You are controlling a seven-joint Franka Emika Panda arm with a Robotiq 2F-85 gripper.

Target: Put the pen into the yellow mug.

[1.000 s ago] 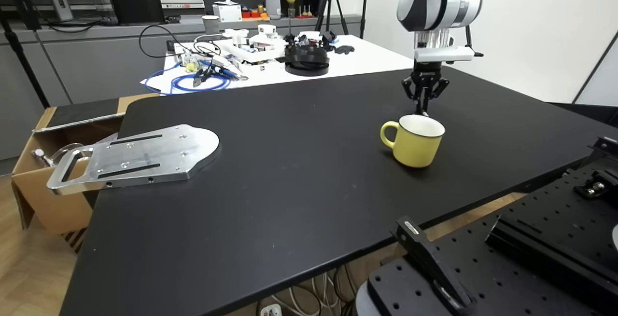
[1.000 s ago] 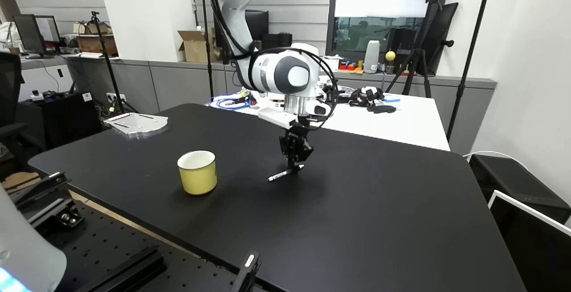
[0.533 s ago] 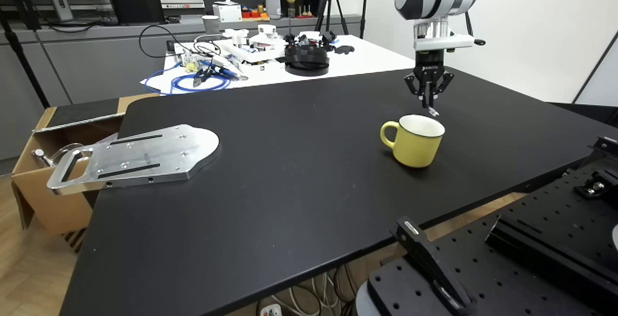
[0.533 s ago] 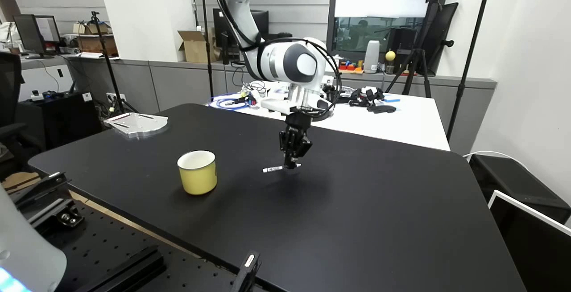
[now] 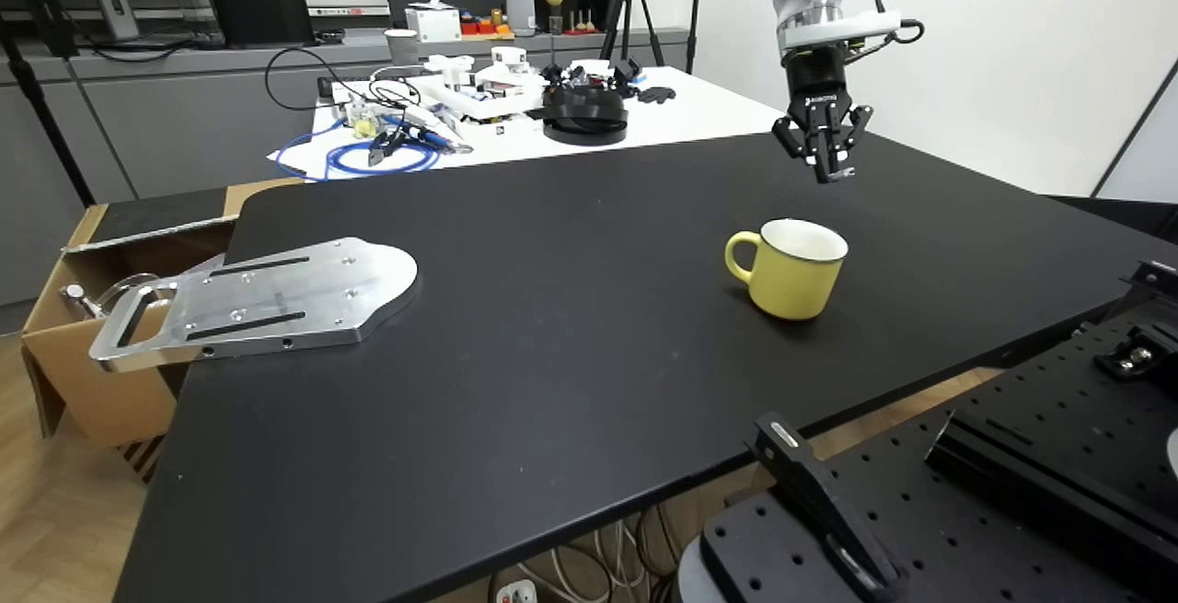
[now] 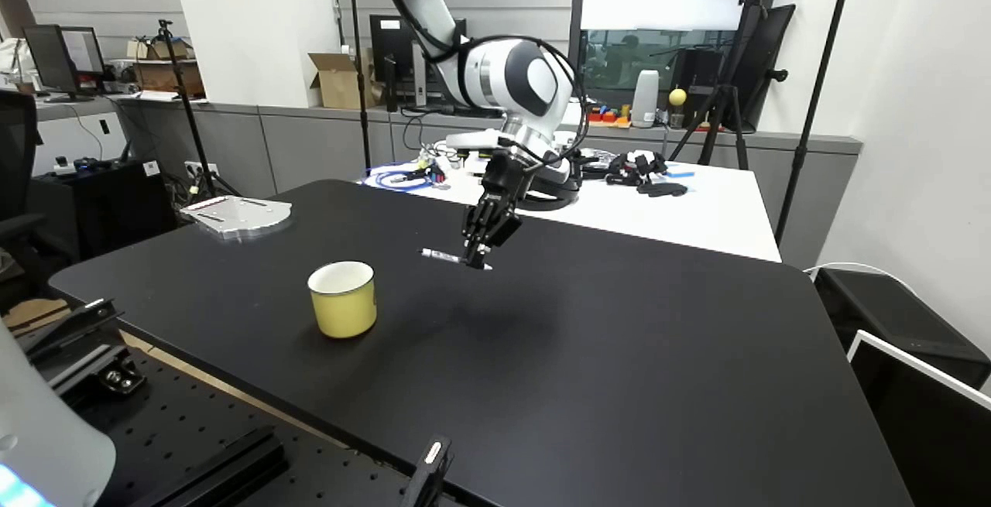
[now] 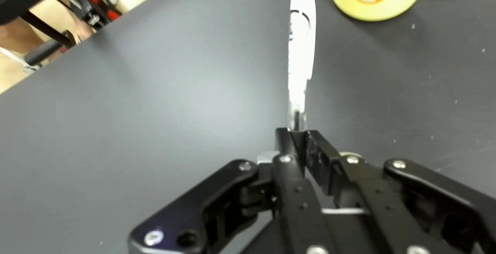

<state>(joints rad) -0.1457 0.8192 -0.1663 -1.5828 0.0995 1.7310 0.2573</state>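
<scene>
In an exterior view the mug (image 5: 796, 285) stands upright on the worktop (image 5: 552, 354), the pincer (image 5: 832, 177) raised on its far side; crossing too low could tip the mug. In an exterior view the pen (image 6: 443, 257) is aloft, nearly level, right of and beyond the mug; dropped like that, it might land across the top. In the wrist view the pincer is pinched onto the pen toward one end; a knock to the jutting length could swivel it.
</scene>
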